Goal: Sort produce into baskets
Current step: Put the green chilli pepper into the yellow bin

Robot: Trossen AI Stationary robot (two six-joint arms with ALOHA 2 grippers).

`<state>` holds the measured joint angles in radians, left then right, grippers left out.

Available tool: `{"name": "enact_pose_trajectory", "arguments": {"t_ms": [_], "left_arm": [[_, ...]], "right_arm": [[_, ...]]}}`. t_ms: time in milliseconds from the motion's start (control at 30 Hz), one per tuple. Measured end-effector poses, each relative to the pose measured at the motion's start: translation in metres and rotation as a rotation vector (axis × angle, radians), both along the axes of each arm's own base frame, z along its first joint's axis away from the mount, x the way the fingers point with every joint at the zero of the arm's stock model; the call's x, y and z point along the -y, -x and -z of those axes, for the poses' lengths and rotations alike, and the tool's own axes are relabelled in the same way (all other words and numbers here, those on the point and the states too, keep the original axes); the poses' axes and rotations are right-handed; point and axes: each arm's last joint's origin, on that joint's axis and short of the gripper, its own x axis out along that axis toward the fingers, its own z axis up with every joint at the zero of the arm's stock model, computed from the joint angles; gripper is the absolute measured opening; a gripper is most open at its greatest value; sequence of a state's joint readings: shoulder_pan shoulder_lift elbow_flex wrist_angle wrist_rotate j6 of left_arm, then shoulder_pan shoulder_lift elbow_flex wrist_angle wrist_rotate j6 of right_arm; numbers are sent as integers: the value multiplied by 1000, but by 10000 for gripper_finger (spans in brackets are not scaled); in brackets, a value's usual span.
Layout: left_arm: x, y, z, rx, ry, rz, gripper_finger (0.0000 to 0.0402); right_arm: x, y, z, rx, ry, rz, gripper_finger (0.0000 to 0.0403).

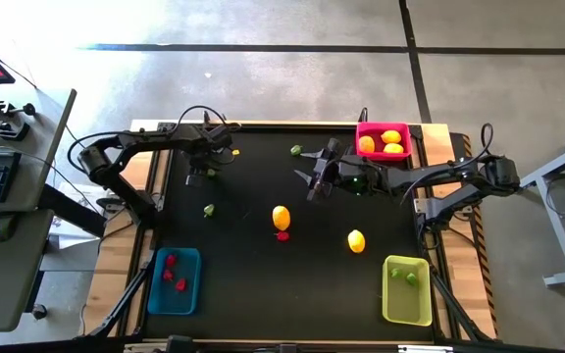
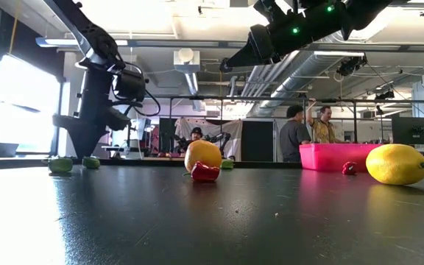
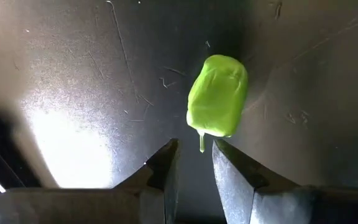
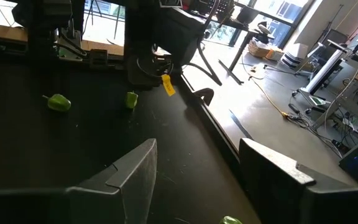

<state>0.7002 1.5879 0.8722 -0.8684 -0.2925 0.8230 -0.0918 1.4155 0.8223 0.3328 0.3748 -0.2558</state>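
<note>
Green, and lying loose on the black table mat [image 1: 253, 284], a small pepper-like piece [image 3: 217, 94] is sitting just ahead of the left gripper [image 3: 194, 163], whose fingers are nearly closed and gripping nothing; the stem is pointing into the narrow gap, so the gripper is probably lining up for a pick. From above, this is happening near eleven o'clock on the mat. Two more green pieces are waiting at about nine [image 1: 209, 210] and twelve o'clock [image 1: 295, 150]. Nearer the centre, a yellow lemon-like fruit [image 1: 281, 217] is touching a small red piece [image 1: 282, 235], and a second lemon [image 1: 356, 240] is lying toward four o'clock. The right gripper [image 1: 312, 174] is hanging above the mat near one o'clock, jaws spread wide and empty, seemingly free to take the next item. The pink-red basket [image 1: 367, 128] at one o'clock is holding yellow fruit, the blue basket [image 1: 190, 290] at seven o'clock red pieces, the yellow-green basket [image 1: 405, 302] at five o'clock green ones, so sorting by colour appears roughly half done
</note>
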Motion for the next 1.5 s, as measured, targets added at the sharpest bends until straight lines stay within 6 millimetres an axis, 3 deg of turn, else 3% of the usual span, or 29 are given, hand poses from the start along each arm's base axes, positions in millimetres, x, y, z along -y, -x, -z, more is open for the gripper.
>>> {"name": "enact_pose_trajectory", "arguments": {"t_ms": [400,667,867,1233,1367,1500], "left_arm": [[3,1,4,13,40,22,75],[1,-2,5,74,43,25,7],[7,-1,-4,85,41,42,1],[51,4,-84,637,14,-37,0],[62,-7,-98,840,66,-62,0],[69,-26,-96,1065,96,2,0]], "right_arm": [[0,0,0,0,0,0,220],[0,0,0,0,0,0,220],[0,0,0,-3,5,-2,220],[-5,-1,3,-33,-41,-182,220],[-6,-1,2,-11,-67,-185,220],[-6,-1,2,-2,-87,-180,220]]}}
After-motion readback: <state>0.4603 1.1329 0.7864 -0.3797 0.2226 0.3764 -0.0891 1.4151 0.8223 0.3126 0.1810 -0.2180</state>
